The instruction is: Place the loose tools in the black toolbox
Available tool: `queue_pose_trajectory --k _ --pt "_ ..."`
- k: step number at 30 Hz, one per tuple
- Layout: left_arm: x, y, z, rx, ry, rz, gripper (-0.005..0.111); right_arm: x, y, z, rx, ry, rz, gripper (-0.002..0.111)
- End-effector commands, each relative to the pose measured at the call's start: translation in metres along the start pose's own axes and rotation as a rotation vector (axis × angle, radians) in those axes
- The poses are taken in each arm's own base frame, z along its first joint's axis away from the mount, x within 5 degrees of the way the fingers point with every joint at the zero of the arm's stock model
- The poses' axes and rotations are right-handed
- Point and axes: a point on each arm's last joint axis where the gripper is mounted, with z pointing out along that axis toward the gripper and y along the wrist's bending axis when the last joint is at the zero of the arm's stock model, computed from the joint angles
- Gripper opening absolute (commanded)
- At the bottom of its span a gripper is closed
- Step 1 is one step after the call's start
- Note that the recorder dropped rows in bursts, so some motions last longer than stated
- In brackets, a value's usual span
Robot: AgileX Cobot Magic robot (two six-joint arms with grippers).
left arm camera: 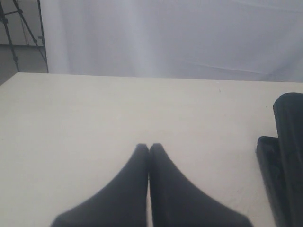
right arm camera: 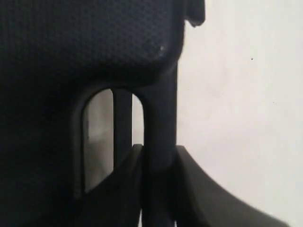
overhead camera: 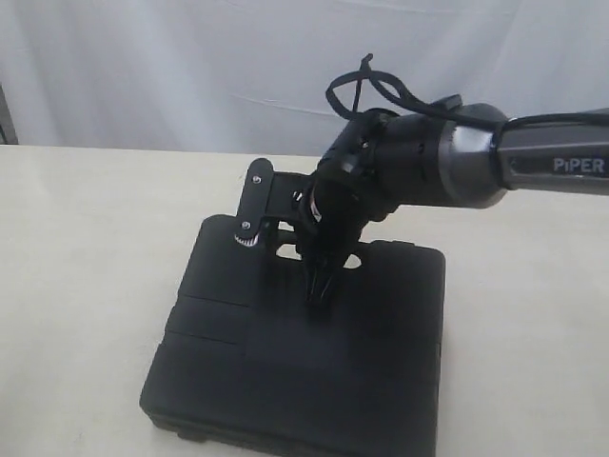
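White curtain (overhead camera: pixel 143 67) backs the cream table (overhead camera: pixel 86 286); the black toolbox (overhead camera: pixel 285 362) lies partly open at six o'clock. The right gripper (overhead camera: pixel 319 286) is opening around its handle (right arm camera: pixel 161 118) at the twelve o'clock edge; the left gripper (left arm camera: pixel 149 147), fingers together and empty, hovers aside

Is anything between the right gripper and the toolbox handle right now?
Nothing visible. The right gripper sits with one finger on each side of the handle bar of the black toolbox, which lies partly open on the table.
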Motion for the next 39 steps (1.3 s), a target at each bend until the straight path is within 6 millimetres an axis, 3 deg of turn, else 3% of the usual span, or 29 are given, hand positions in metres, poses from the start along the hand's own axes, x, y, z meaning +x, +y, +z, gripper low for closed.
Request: queue_pose_trajectory --k 1,7,16,22,27,33,39 --pt "0.001 0.000 0.000 0.003 0.000 -0.003 0.000 0.004 -0.014 -0.003 0.109 0.009 -0.021 0.031" --pt "0.001 0.000 0.000 0.003 0.000 -0.003 0.000 0.002 -0.028 -0.005 0.268 -0.014 -0.033 0.032" --pt "0.001 0.000 0.000 0.003 0.000 -0.003 0.000 0.003 -0.027 -0.005 0.258 -0.005 0.047 0.034" --pt "0.001 0.000 0.000 0.003 0.000 -0.003 0.000 0.007 -0.026 -0.005 0.249 0.036 0.069 0.067" --pt "0.001 0.000 0.000 0.003 0.000 -0.003 0.000 0.010 -0.026 -0.007 0.249 0.071 0.075 0.070" --pt "0.001 0.000 0.000 0.003 0.000 -0.003 0.000 0.015 -0.038 -0.040 0.305 0.082 0.197 0.069" --pt "0.001 0.000 0.000 0.003 0.000 -0.003 0.000 0.037 -0.054 -0.110 0.384 0.145 0.359 0.057"
